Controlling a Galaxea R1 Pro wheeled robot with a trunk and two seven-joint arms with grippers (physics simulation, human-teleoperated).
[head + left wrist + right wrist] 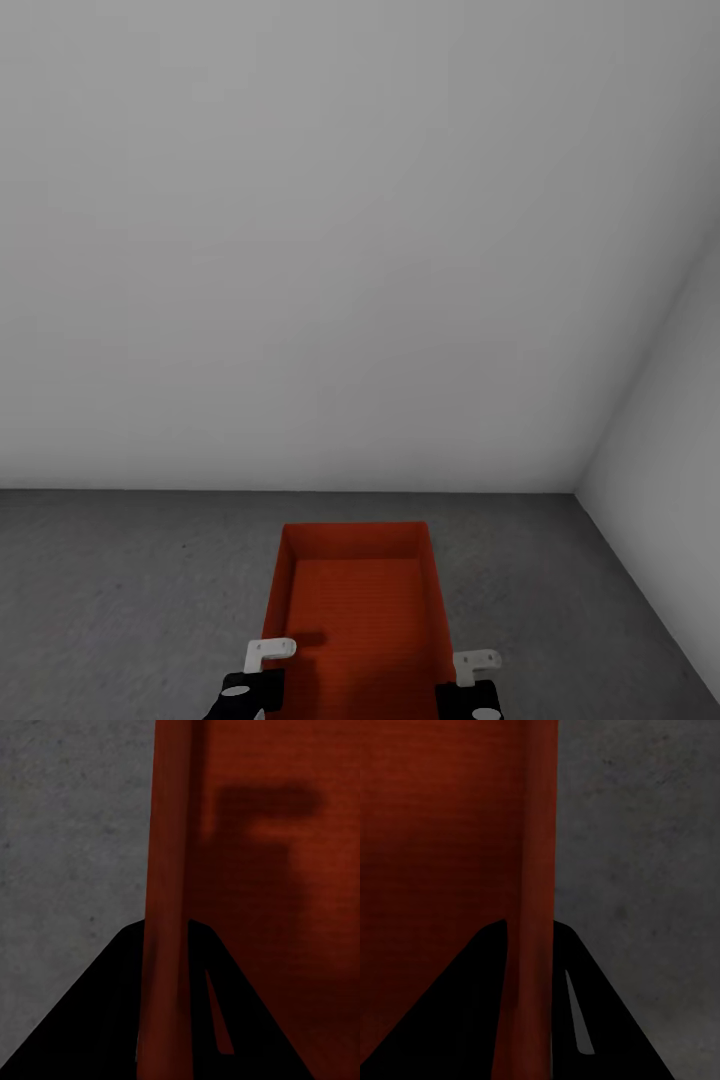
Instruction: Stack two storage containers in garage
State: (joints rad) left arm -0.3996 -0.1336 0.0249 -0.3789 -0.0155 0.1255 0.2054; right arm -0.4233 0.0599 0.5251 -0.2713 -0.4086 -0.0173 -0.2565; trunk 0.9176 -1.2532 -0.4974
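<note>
Holding the orange-red rectangular storage container [357,610] by its two long walls, we stand at the near edge of the scene: our left gripper [262,668] straddles the left wall and our right gripper [468,675] the right wall. In each wrist view the thin wall runs straight between the two dark fingers, one finger inside the bin and one outside, so both pincers look closed down to the wall's thickness and clamped on it. The container sits between our arms, over the dark grey mottled concrete floor [120,590]; we cannot tell whether its base is resting on the floor or hanging just above it.

We judge the bin to be light and stiff, a plain plastic tray with low straight walls and no lid, likely smooth and a little slippery. The walls are thin, so a grip near the rim, matched on both sides, should keep it level; an uneven pull could tilt or twist it.

Beyond the bin, bare concrete runs to the plain white far wall [330,250], which meets a white side wall [670,400] in the far right corner. Nothing stands in the way ahead.
</note>
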